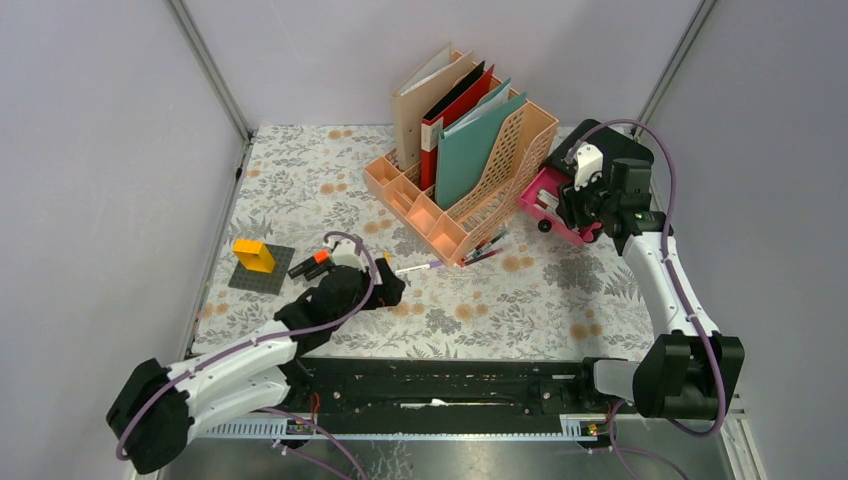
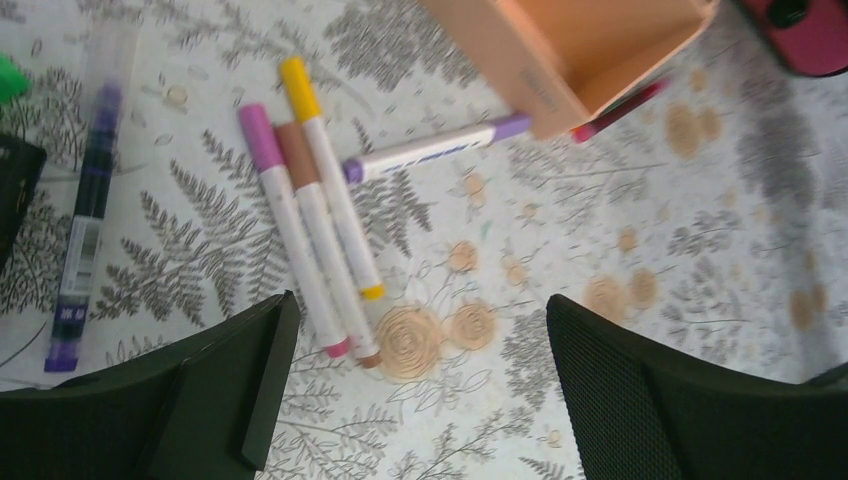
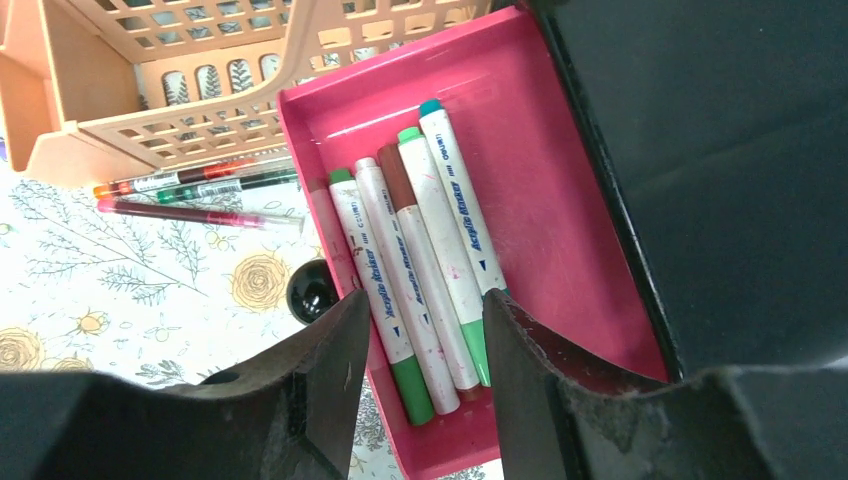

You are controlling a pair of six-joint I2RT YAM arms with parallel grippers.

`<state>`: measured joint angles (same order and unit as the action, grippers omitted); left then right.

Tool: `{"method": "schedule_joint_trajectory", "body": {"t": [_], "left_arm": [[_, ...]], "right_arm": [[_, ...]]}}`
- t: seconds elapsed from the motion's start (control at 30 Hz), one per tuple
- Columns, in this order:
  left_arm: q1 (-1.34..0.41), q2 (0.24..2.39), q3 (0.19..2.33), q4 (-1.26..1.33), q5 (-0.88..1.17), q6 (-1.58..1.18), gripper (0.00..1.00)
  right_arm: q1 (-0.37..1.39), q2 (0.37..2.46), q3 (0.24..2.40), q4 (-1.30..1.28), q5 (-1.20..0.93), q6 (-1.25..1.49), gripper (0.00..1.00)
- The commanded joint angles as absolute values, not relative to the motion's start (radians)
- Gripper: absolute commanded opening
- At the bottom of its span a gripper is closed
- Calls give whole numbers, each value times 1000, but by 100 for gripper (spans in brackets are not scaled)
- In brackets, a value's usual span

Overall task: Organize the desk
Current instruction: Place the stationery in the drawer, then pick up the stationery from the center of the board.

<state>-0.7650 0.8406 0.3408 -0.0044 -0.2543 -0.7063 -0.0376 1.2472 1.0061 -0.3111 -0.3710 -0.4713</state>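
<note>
Over the flower-printed bench [image 1: 560, 300], the left fingers [image 2: 230, 390] are hovering spread, three markers [image 2: 315, 230] lying just ahead, lengthwise toward the gap; the right fingers [image 3: 330, 380] are standing apart, empty.

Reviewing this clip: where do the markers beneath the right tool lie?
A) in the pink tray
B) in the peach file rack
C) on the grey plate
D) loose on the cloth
A: the right wrist view shows the markers side by side inside the pink tray, under the right tool.
</note>
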Motion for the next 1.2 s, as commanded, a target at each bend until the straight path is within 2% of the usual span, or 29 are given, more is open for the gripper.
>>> {"method": "schedule_joint_trajectory", "body": {"t": [0.0,0.13,0.5,0.93,1.17], "left_arm": [[-759,933,409,-35,-265,-742,98],[-757,1032,463,-104,-324,-765,94],[-748,1205,564,-179,-439,-763,40],[-723,1353,626,-197,-436,-723,24],[-718,1402,629,-193,-414,-715,24]], "right_arm": [[-43,1222,1055,-344,-453,-452,53],[-43,1220,1060,-354,-487,-447,53],[-43,1221,1063,-364,-523,-444,52],[-43,1223,1063,-370,-544,-445,52],[-43,1222,1068,-377,-554,-445,52]]}}
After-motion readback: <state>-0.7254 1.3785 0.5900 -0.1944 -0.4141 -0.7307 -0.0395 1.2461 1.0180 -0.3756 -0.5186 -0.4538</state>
